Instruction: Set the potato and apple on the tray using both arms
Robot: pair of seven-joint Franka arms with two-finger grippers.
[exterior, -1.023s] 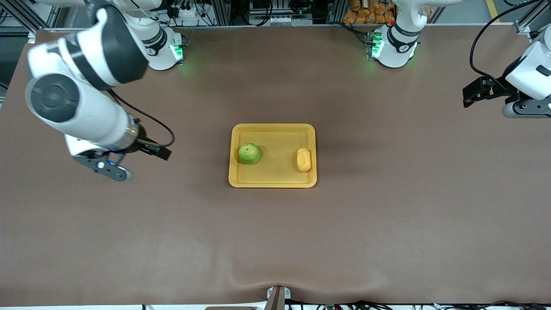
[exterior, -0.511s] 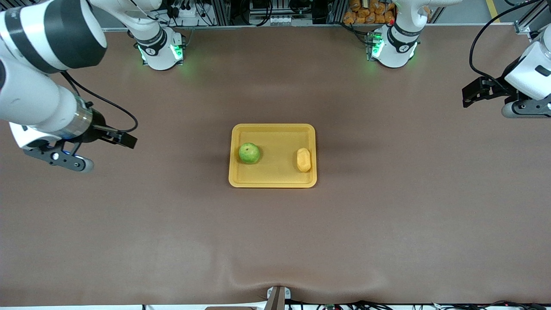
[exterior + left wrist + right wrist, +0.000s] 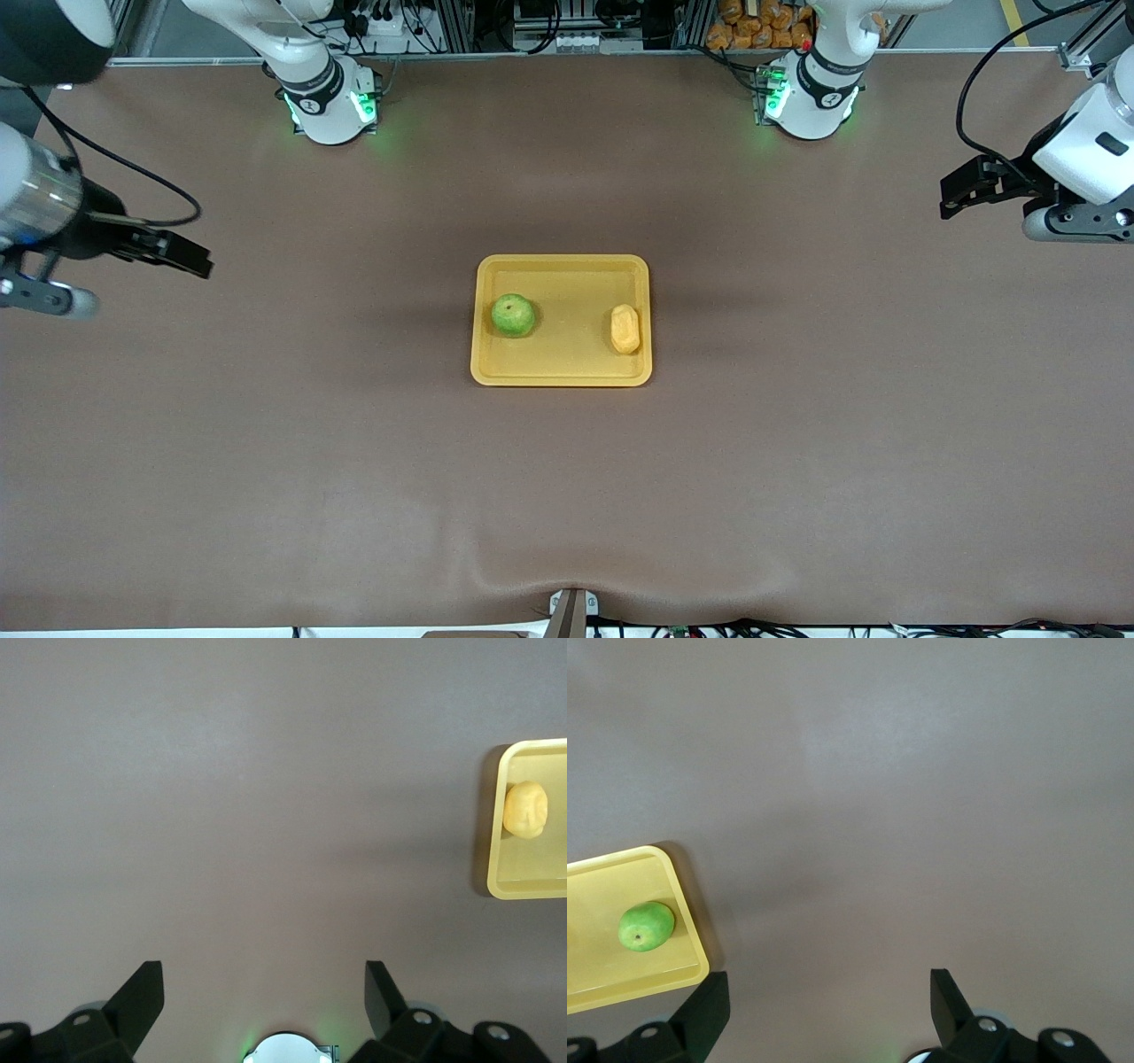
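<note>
The yellow-orange tray [image 3: 561,377] lies in the middle of the brown table. The green apple [image 3: 513,315] sits in it toward the right arm's end. The yellow potato [image 3: 625,329] sits in it toward the left arm's end. My right gripper [image 3: 188,259] is open and empty, up over bare table at the right arm's end. My left gripper [image 3: 959,190] is open and empty, up over bare table at the left arm's end. The left wrist view shows open fingers [image 3: 142,997], the potato [image 3: 525,809] and the tray's rim [image 3: 532,889]. The right wrist view shows the apple [image 3: 647,926] in the tray [image 3: 620,985].
The two arm bases [image 3: 330,102] [image 3: 808,97], lit green, stand along the table's edge farthest from the front camera. A pile of orange items [image 3: 760,22] and cables lie past that edge. A small bracket [image 3: 571,610] sits at the nearest edge.
My right arm has swung away from the tray toward its own end of the table, its gripper staying open. My left gripper has shifted only slightly. The apple and potato have not moved.
</note>
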